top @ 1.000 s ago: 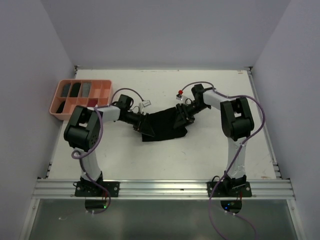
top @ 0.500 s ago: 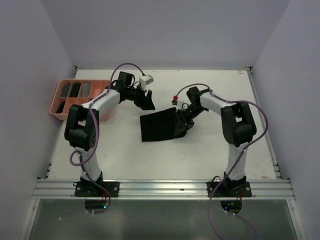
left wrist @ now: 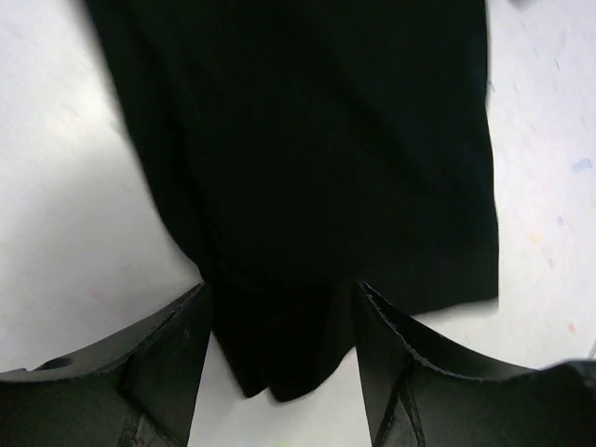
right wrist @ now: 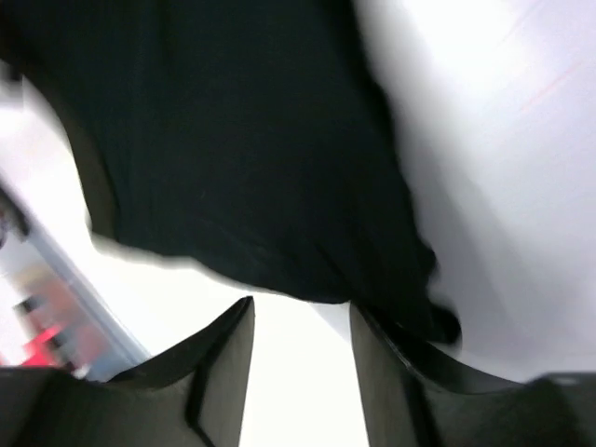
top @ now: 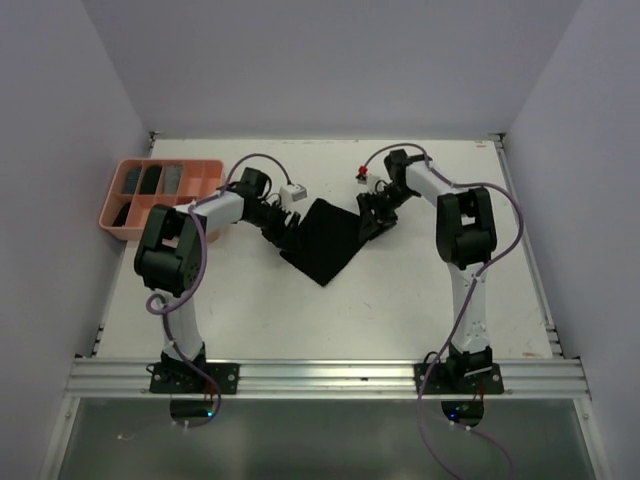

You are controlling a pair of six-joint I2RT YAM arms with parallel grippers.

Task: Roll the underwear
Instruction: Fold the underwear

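From above, we see the black underwear lying flat and unrolled on the table, between the left gripper and the right gripper. At the left wrist, parted jaws straddle a cloth corner without pinching it. At the right wrist, the jaws gape empty at the cloth's edge, so we judge rolling has not begun.

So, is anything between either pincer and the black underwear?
Nothing visible. The underwear lies flat on the table, its edge reaching between the left pincer fingers and up to the right pincer.
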